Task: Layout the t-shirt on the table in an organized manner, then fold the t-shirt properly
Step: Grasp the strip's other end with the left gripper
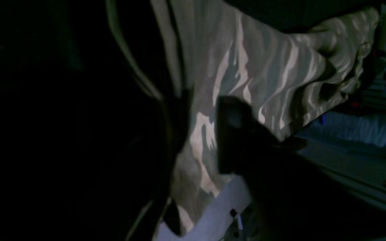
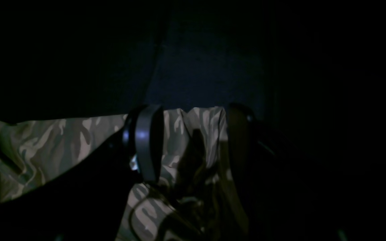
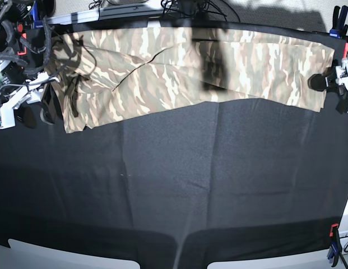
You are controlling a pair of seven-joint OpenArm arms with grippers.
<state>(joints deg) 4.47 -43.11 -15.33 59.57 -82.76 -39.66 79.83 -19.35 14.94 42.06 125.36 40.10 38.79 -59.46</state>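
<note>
T-shirt (image 3: pixel 185 70) is stretched wide across the top of the base frame, over the far part of the black table (image 3: pixel 179 185). Right gripper (image 2: pixel 193 144), at the left edge of the base frame, has camo cloth between its two fingers (image 2: pixel 147 140), part open over the shirt's end. Left gripper (image 3: pixel 322 82) sits at the right edge by the shirt's other end; its wrist view is dim but shows camo cloth between its jaws, though can't tell whether they grip. Red and blue clamp (image 3: pixel 333 245) lower right.
</note>
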